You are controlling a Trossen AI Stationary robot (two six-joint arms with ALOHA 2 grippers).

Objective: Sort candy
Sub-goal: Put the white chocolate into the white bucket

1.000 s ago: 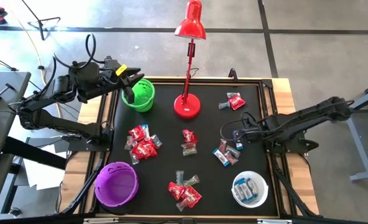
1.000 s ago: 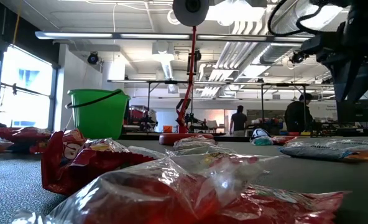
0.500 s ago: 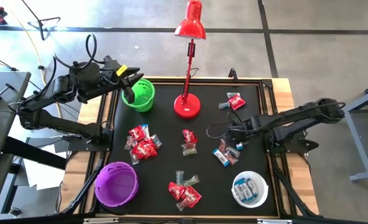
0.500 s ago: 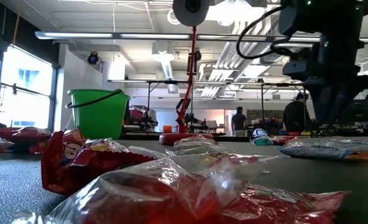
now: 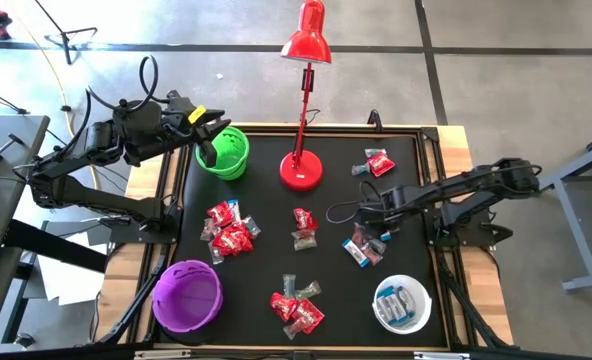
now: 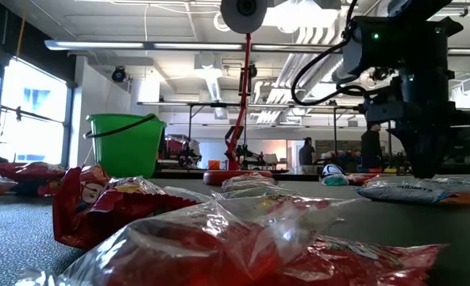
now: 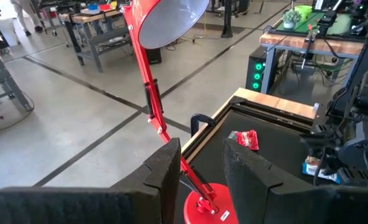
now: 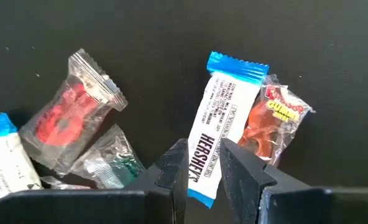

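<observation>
Wrapped candy lies on the black mat in several small piles: red ones (image 5: 228, 228) at the left, a few at the centre (image 5: 303, 228), more near the front (image 5: 296, 305), and a mixed group (image 5: 364, 247) at the right. My right gripper (image 5: 370, 226) points down over that right group, open by a narrow gap. Its fingertips stand just above a blue-and-white candy (image 8: 216, 134), which lies flat beside a red-orange one (image 8: 268, 121). My left gripper (image 7: 199, 177) waits open and empty over the green bowl (image 5: 228, 152).
A red desk lamp (image 5: 302, 170) stands at the mat's far middle. A purple bowl (image 5: 187, 296) sits at the near left. The white bowl (image 5: 401, 303) at the near right holds blue-and-white candy. Two more candies (image 5: 376, 163) lie at the far right.
My right gripper has moved toward the table's left and sunk toward the right-hand group of candy, rolling about its own axis as it came down. The candy has stayed where it was.
</observation>
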